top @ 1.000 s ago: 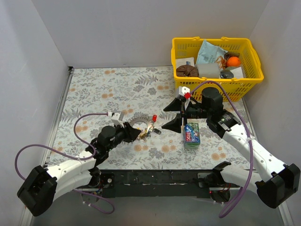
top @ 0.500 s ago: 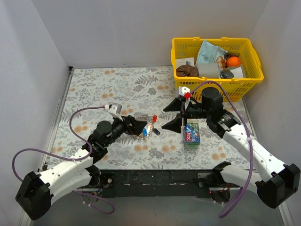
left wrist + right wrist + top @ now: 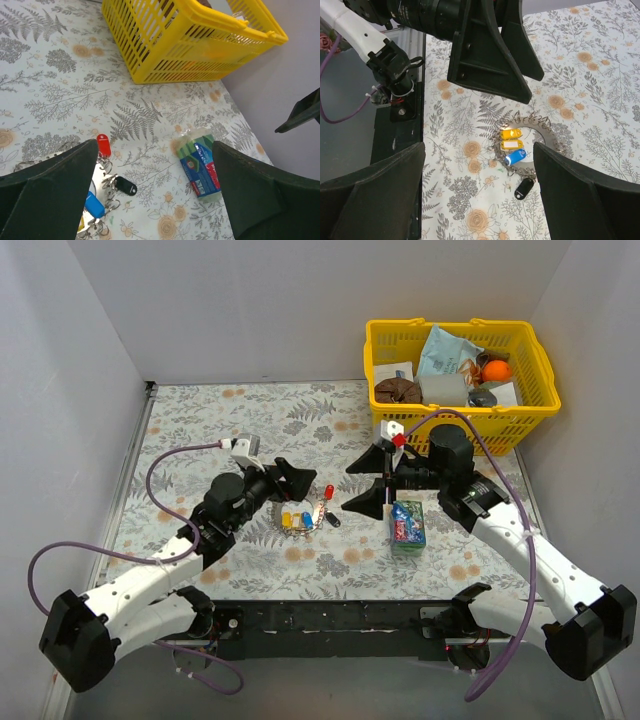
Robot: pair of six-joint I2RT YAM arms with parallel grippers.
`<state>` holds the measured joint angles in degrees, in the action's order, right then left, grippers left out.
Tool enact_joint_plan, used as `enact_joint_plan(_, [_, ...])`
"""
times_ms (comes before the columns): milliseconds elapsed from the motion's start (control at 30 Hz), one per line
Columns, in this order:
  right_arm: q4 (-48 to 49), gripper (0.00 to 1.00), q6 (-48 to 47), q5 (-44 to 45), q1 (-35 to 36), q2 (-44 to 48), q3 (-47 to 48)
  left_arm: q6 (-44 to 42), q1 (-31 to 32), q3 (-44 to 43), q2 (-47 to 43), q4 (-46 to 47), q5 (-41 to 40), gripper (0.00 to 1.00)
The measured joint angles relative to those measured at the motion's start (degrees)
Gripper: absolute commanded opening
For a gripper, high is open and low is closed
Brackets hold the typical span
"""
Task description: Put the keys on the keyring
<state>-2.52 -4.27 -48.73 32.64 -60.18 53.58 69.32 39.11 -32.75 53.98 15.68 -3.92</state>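
The left gripper (image 3: pixel 283 488) has just let go and pulled back, fingers wide apart. The right gripper (image 3: pixel 362 483) is wide apart too, holding nothing. The keyring (image 3: pixel 543 127) lies on the table just past the left fingertips, with the keys (image 3: pixel 512 145) spread in and around it. It probably needs picking up again.

Seen from above: left arm (image 3: pixel 140 588) and right arm (image 3: pixel 520 540) stretched forward from side-by-side bases, elbows bowed outward, wrists turned inward to face each other. On the left, left gripper (image 3: pixel 288 490) raised, jaws spread fully wide, empty. Opposite, right gripper (image 3: pixel 352 485) equally wide, empty, well short of touching its partner. A purple cable (image 3: pixel 148 480) looped along each arm.
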Motion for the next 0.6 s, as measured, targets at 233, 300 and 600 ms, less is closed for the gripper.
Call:
enact_joint_plan(233, [2.23,0.96,1.38,6.32,0.0,-0.28,-1.9,-0.26,0.02,0.0,1.46,-3.1,-1.97,0.98])
enact_joint_plan(300, [2.27,0.98,2.91,12.55,0.0,-0.28,-2.93,-0.94,0.0,-0.07,1.55,-4.35,-2.67,0.98])
enact_joint_plan(600, [-0.28,0.98,12.7,49.88,-3.5,5.14,-9.81,-3.98,0.02,-2.4,0.02,-10.75,-10.25,0.98])
